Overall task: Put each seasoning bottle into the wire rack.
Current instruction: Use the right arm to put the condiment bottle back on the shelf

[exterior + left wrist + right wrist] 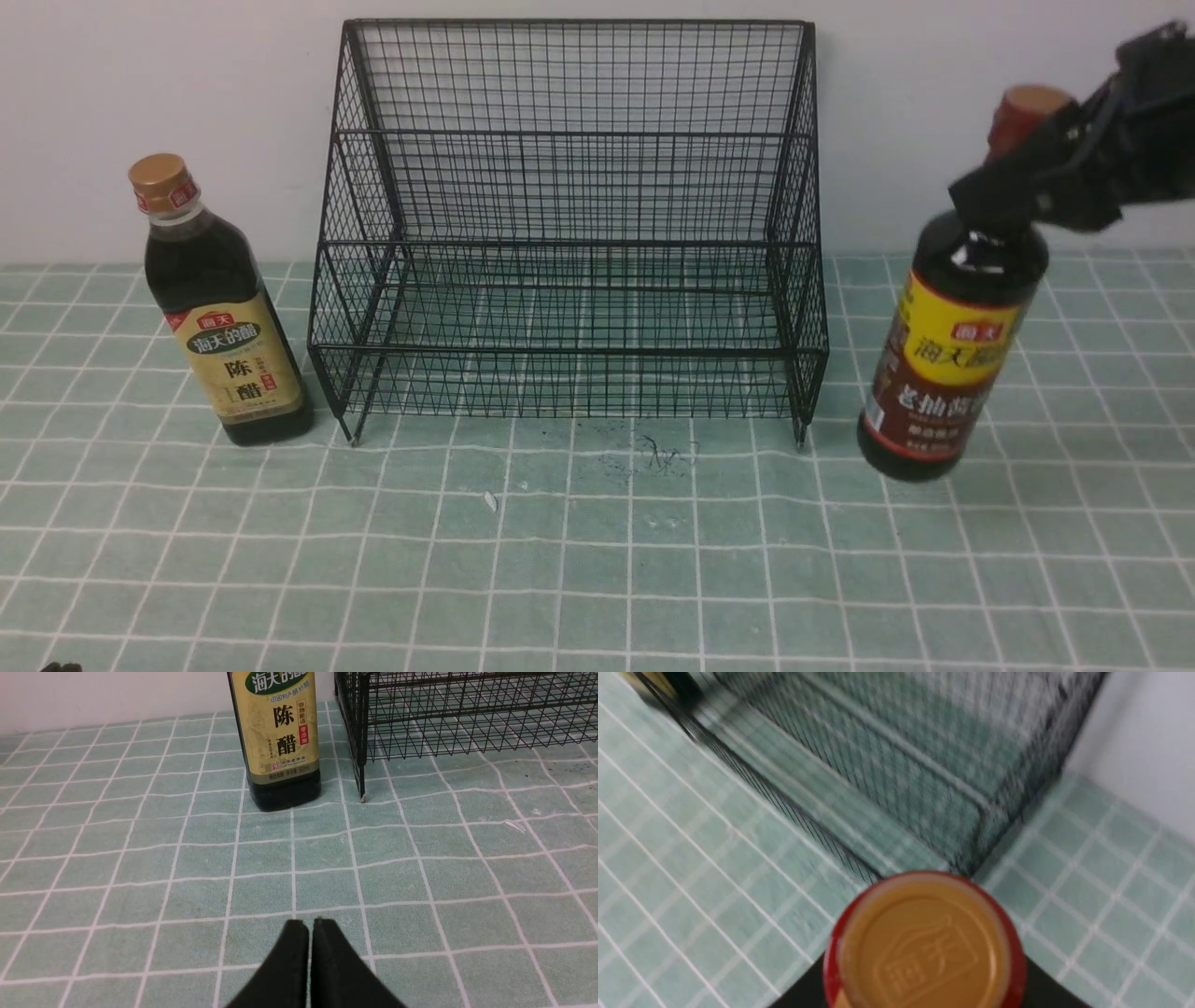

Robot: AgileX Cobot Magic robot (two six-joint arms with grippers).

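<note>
At far right, the black right gripper (1006, 198) pinches the neck of the tilted long-necked dark bottle with yellow-and-red label (943, 364), just beside the black wire-mesh rack (569, 233). The left gripper (310, 926) is pressed together; the gold-capped, tan-labelled bottle (224, 317) stands left of the rack.

Pale-green cloth (597, 579) w/ thin white grid lines covers the whole tabletop, lying flat w/ slight ripples in the lines, & meets a plain off-white wall (168, 75) at the back. Small white scrap (490, 502) lies on the cloth approx. front-centre, a bit left of middle. Just beyond it, to the right, a patch of dark scribbly marks (653, 455) & specks stains a couple of squares.
</note>
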